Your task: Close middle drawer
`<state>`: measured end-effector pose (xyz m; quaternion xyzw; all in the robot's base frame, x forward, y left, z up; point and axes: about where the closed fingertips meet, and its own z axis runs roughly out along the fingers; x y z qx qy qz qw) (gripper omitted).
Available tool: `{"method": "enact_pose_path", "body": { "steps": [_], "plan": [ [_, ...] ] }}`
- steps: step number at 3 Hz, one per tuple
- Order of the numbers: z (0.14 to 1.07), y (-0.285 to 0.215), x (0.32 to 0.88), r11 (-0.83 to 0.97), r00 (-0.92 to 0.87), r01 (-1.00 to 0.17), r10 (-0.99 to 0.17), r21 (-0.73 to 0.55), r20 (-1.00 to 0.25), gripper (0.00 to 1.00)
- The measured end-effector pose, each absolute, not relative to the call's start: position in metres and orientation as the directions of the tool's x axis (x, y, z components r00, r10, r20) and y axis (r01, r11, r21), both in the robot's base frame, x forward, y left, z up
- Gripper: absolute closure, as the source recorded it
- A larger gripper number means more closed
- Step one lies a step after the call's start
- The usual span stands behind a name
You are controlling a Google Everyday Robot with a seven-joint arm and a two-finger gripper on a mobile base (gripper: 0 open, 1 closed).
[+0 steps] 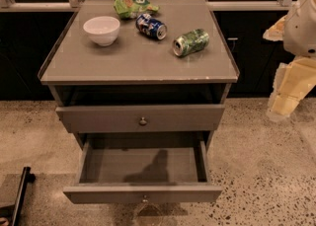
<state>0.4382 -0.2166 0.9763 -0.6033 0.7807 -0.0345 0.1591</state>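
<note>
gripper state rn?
Gripper: fully open. It hangs at the right edge of view, apart from the open middle drawer.

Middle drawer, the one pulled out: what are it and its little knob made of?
The middle drawer looks like grey-painted wood or board: matte, flat panels, square edges. Its knob seems metal, small and shiny. The robot's hand hangs at the right edge, away from the cabinet, off-white, likely plastic.

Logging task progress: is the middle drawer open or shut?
Open: the middle drawer is pulled far out, inside showing. The gripper hangs right of it.
</note>
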Motion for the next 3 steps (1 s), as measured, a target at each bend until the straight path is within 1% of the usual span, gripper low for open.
{"method": "enact_pose_path", "body": {
  "steps": [2, 3],
  "plan": [
    [0.974, -0.216, 0.438, 0.268, -0.213, -0.929, -0.951, -0.255, -0.225, 0.00],
    [0.928, -0.214, 0.432, 0.243, -0.172, -0.946, -0.937, -0.212, -0.305, 0.00]
  ]
}}
